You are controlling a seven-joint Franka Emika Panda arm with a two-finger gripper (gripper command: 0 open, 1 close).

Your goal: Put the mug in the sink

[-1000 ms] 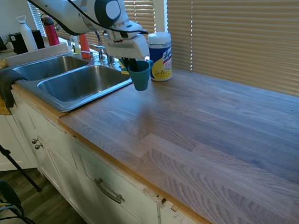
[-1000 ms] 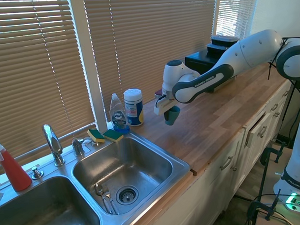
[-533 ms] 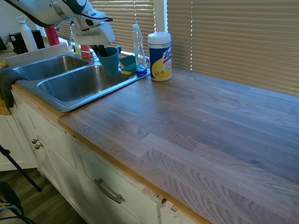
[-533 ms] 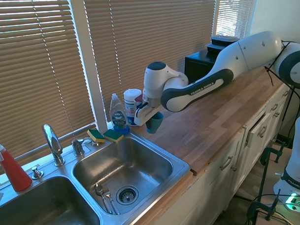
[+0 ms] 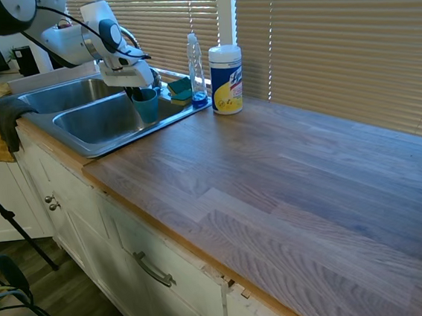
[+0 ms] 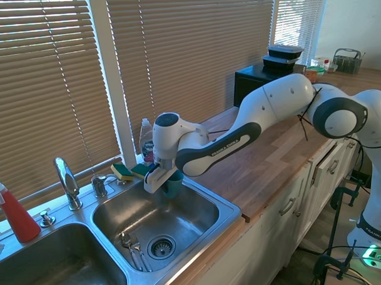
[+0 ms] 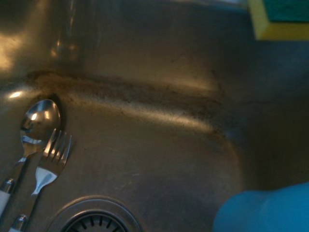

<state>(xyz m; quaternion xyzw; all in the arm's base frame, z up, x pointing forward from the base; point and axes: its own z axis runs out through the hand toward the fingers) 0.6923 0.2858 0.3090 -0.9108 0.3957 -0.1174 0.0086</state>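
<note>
My gripper (image 6: 162, 179) clamped on mug (image 6: 172, 184), mug upright, hanging over near basin of sink (image 6: 200, 233). Basin floor straight below. Spoon (image 7: 39, 118) and fork (image 7: 52, 159) lie beside drain (image 6: 160, 247), off to side. Judging descent clear.

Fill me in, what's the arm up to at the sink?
The gripper holds the teal mug upright over the sink, in the basin nearer the wooden counter. The mug hangs above the basin floor and has not been set down or let go. Below it, a spoon and a fork lie beside the drain. Sponges sit on the rim behind the basin.
</note>
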